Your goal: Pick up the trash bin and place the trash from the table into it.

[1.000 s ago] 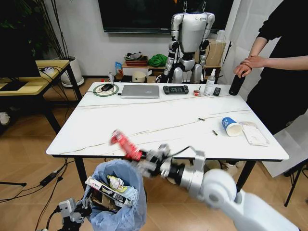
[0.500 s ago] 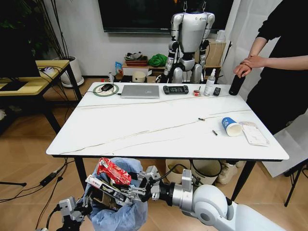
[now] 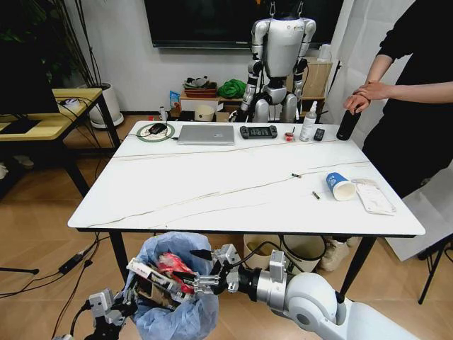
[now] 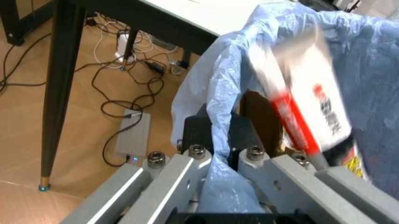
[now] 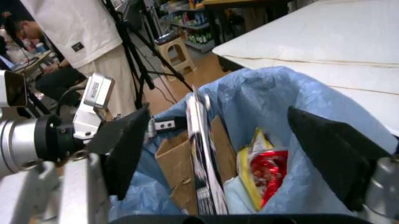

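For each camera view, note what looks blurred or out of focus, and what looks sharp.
Head view: table and laptop sharp throughout. Left wrist view: white-and-red box smeared by motion blur, table leg crisp. Right wrist view: the right tool's near fingers loom dark and soft, red wrapper in the trash bin slightly blurred.

Bin (image 3: 177, 297): lined with thin, crinkled, translucent light-blue plastic film. Red wrapper (image 5: 269, 173): glossy, creased foil-like plastic. Cardboard (image 5: 187, 179): matt brown, flattened. Table (image 3: 212, 177): smooth white top with marble-like veins, slight sheen; black matt legs. Left gripper (image 4: 218, 140): black matt block, grey metal links, bright screws. Floor (image 3: 42, 234): wood-look, satin.
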Motion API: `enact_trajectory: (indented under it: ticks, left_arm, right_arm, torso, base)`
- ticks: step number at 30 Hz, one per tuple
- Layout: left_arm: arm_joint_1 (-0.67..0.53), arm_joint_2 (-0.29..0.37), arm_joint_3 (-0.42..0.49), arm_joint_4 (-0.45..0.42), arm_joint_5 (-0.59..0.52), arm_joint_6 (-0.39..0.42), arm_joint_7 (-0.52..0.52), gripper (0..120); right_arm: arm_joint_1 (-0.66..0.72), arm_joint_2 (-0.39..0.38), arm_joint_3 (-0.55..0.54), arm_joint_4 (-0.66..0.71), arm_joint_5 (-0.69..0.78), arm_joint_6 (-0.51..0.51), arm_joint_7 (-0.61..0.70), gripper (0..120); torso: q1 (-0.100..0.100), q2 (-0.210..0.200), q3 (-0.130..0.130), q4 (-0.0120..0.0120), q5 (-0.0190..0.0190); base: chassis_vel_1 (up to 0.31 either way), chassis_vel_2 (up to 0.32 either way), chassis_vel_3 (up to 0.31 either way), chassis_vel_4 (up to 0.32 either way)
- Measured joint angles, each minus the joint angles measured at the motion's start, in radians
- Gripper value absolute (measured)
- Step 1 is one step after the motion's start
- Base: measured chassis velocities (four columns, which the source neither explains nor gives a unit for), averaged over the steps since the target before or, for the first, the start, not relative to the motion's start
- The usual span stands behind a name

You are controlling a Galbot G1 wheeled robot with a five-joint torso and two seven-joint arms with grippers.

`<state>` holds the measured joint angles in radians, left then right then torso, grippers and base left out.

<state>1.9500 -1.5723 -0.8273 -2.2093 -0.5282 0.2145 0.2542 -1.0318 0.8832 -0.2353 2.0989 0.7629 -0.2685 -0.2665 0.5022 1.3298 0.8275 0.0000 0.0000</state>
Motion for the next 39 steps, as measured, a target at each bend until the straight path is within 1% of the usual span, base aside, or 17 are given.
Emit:
enact_trajectory:
  ticks: [1,2,5,10,14,15,17,19,20,25,27,30,31,33,35,38,39]
  left_arm:
    - [0.000,0.000,0.000,0.000,0.000,0.000,0.000,0]
    - [-0.001,0.000,0.000,0.001,0.000,0.000,0.000,0]
    - [-0.001,-0.002,0.004,0.003,0.000,0.000,0.001,0]
    - [-0.001,-0.004,0.007,0.008,0.001,0.000,0.003,0]
    - [-0.003,-0.003,0.007,0.013,0.001,-0.001,0.004,0]
    - [-0.003,-0.003,0.007,0.013,0.001,-0.001,0.004,0]
    - [-0.004,-0.002,0.008,0.015,0.001,-0.001,0.004,0]
    - [-0.008,0.000,0.009,0.019,-0.001,-0.002,0.005,0]
    - [-0.008,0.000,0.009,0.019,-0.001,-0.002,0.005,0]
    - [-0.014,0.004,0.011,0.028,-0.005,-0.002,0.005,0]
    - [-0.014,0.004,0.012,0.029,-0.005,-0.002,0.005,0]
    - [-0.016,0.006,0.013,0.032,-0.007,-0.002,0.005,0]
    - [-0.017,0.006,0.013,0.032,-0.008,-0.002,0.005,0]
    - [-0.017,0.007,0.013,0.032,-0.012,-0.002,0.005,0]
    - [-0.017,0.008,0.012,0.032,-0.013,-0.002,0.005,0]
    - [-0.016,0.010,0.010,0.031,-0.017,-0.003,0.005,0]
    - [-0.015,0.010,0.009,0.031,-0.018,-0.004,0.005,0]
  right_arm:
    - [0.000,0.000,0.000,0.000,0.000,0.000,0.000,86]
    - [-0.002,0.000,0.007,0.000,0.000,0.002,0.001,90]
    - [-0.013,0.015,0.039,0.002,-0.029,-0.002,0.057,98]
    - [-0.044,0.044,0.116,-0.019,-0.070,-0.016,0.145,100]
    - [-0.045,0.085,0.254,-0.085,-0.075,-0.031,0.241,100]
    - [-0.045,0.085,0.254,-0.085,-0.075,-0.031,0.241,100]
    - [-0.035,0.092,0.304,-0.119,-0.073,-0.040,0.257,100]
    - [-0.015,0.093,0.382,-0.173,-0.070,-0.058,0.266,100]
    - [-0.015,0.093,0.382,-0.173,-0.070,-0.058,0.266,100]
    - [0.041,0.097,0.516,-0.304,-0.103,-0.145,0.261,100]
    - [0.047,0.097,0.529,-0.324,-0.111,-0.151,0.259,100]
    - [0.066,0.095,0.561,-0.412,-0.138,-0.158,0.247,100]
    - [0.067,0.094,0.565,-0.430,-0.143,-0.156,0.243,99]
    - [0.068,0.093,0.575,-0.462,-0.145,-0.154,0.234,93]
    - [0.068,0.093,0.579,-0.473,-0.145,-0.153,0.232,91]
    - [0.080,0.097,0.589,-0.516,-0.143,-0.151,0.225,84]
    - [0.085,0.098,0.591,-0.529,-0.143,-0.150,0.223,79]
  torso:
    - [0.000,0.000,0.000,0.0000,0.0000]
    - [0.000,0.000,0.000,0.0000,0.0000]
    - [0.000,0.000,0.000,0.0001,0.0000]
    - [0.000,0.000,0.000,0.0000,0.0000]
    - [0.000,0.000,0.000,0.0000,0.0002]
    - [0.000,0.000,0.000,0.0000,0.0002]
    - [0.000,0.000,0.000,0.0000,0.0001]
    - [0.000,0.000,0.000,0.0000,0.0002]
    - [0.000,0.000,0.000,0.0000,0.0002]
    - [0.000,0.000,0.000,0.0000,0.0001]
    - [0.000,0.000,0.000,0.0000,0.0002]
    - [0.000,0.000,0.000,0.0000,0.0001]
    - [0.000,0.000,0.000,0.0000,0.0004]
    - [0.000,0.000,0.000,-0.0001,0.0004]
    - [0.000,0.000,0.000,-0.0001,0.0000]
    - [0.000,0.000,0.000,0.0000,0.0002]
    - [0.000,0.000,0.000,0.0000,0.0000]
  base:
    - [0.000,0.000,0.000,0.000]
    - [0.000,0.000,0.000,0.000]
    - [0.000,0.000,0.000,0.000]
    - [0.000,0.000,0.000,0.000]
    - [0.000,0.000,0.000,0.000]
    - [0.000,0.000,0.000,0.000]
    - [0.000,0.000,0.000,0.000]
    - [0.000,0.000,0.000,0.000]
    - [0.000,0.000,0.000,0.000]
    - [0.000,0.000,0.000,0.000]
    - [0.000,0.000,0.000,0.000]
    - [0.000,0.000,0.000,0.000]
    - [0.000,0.000,0.000,0.000]
    - [0.000,0.000,0.000,0.000]
    - [0.000,0.000,0.000,0.000]
    - [0.000,0.000,0.000,0.000]
    - [0.000,0.000,0.000,0.000]
